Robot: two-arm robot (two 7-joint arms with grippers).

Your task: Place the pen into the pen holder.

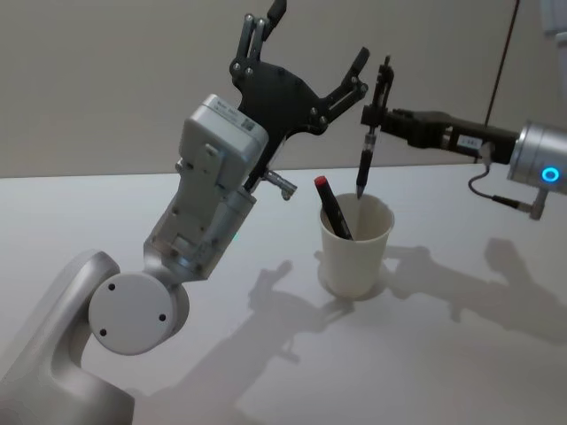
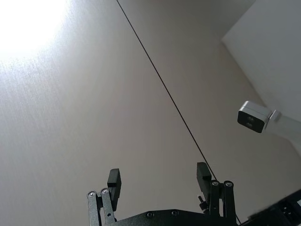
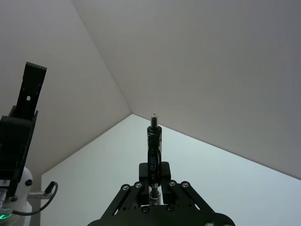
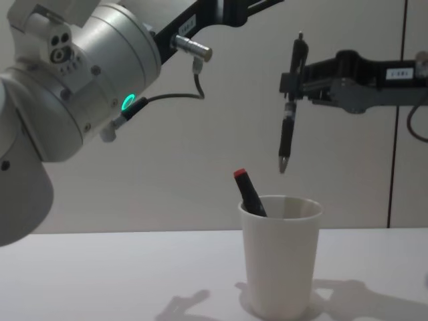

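A black pen [image 1: 366, 152] hangs upright with its tip down, just above the mouth of the pen holder [image 1: 356, 252], a white paper cup on the table. My right gripper [image 1: 377, 112] reaches in from the right and is shut on the pen's upper part [image 3: 154, 150]. In the chest view the pen tip [image 4: 283, 164] is a little above the cup rim [image 4: 281, 204]. Another pen with a red cap [image 1: 333, 208] leans inside the cup. My left gripper [image 1: 319, 34] is raised behind and to the left of the cup, open and holding nothing [image 2: 159, 175].
The white table [image 1: 461, 354] stretches around the cup. My left arm's bulky wrist and elbow [image 1: 208, 190] stand close to the cup's left. A plain wall lies behind, with a small camera [image 2: 254, 117] mounted high up.
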